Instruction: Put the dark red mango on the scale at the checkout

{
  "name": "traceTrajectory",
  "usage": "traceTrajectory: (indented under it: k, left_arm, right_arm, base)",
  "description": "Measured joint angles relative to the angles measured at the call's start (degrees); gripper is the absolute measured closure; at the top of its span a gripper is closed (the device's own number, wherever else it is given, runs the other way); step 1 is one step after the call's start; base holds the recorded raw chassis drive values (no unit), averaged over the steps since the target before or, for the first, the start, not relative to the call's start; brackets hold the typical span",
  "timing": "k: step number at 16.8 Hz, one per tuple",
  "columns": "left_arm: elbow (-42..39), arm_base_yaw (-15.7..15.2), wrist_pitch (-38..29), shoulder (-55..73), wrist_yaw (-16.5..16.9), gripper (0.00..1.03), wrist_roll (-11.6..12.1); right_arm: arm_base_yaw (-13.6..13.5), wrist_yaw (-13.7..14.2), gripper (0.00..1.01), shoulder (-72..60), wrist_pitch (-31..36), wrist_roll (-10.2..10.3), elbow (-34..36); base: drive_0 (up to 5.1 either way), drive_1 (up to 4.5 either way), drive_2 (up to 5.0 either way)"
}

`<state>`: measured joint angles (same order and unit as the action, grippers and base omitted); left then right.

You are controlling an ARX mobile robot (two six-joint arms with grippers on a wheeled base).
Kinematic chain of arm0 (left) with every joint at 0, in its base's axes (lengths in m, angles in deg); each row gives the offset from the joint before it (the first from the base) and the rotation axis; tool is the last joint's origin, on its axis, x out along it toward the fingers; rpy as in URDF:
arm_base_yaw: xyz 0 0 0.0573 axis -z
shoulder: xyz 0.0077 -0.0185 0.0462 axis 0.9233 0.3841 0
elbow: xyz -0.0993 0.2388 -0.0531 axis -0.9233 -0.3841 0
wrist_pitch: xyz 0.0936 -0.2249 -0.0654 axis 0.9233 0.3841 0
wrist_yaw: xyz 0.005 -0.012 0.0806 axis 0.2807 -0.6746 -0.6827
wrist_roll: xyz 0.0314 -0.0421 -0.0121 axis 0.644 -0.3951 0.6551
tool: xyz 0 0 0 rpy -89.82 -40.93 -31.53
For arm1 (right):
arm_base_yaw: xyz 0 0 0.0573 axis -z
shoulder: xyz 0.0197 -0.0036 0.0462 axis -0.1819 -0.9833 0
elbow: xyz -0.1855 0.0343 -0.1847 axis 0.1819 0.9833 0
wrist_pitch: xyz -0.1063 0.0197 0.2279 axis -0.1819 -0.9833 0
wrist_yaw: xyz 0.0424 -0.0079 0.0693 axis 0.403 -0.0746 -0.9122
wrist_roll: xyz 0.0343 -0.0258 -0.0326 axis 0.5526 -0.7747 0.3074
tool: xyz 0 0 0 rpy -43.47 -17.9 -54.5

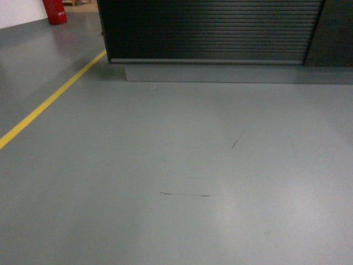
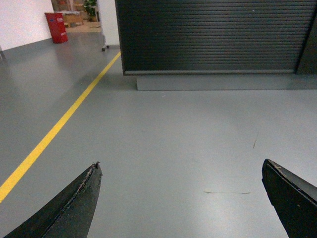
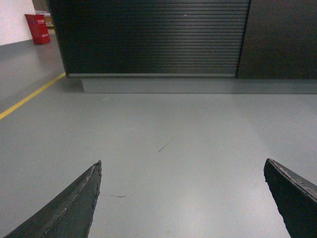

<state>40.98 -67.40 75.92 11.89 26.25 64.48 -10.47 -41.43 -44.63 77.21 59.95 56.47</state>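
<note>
The checkout (image 1: 212, 30) is a dark counter with a horizontally ribbed front on a grey plinth (image 1: 237, 73), standing ahead across the grey floor. It also fills the top of the left wrist view, checkout (image 2: 213, 34), and of the right wrist view, checkout (image 3: 148, 37). The dark red mango and the scale are out of view. My left gripper (image 2: 181, 166) is open over bare floor, nothing between its black fingers. My right gripper (image 3: 182, 163) is open too and empty. Neither gripper shows in the head view.
A yellow floor line (image 1: 49, 100) runs diagonally on the left toward the counter's left corner. A red bin (image 1: 54, 11) stands far back left by a white wall. A plain dark panel (image 3: 282, 37) adjoins the ribbed front on the right.
</note>
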Motion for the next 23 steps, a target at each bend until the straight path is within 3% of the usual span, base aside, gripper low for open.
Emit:
traceTrajectory:
  k: [23]
  left_arm:
    - [0.0,0.0,0.0,0.0,0.0,0.05,0.0]
  right_arm:
    - [0.0,0.0,0.03,0.0,0.0,0.0,0.0]
  base:
    - [-0.1,1.63,-1.8]
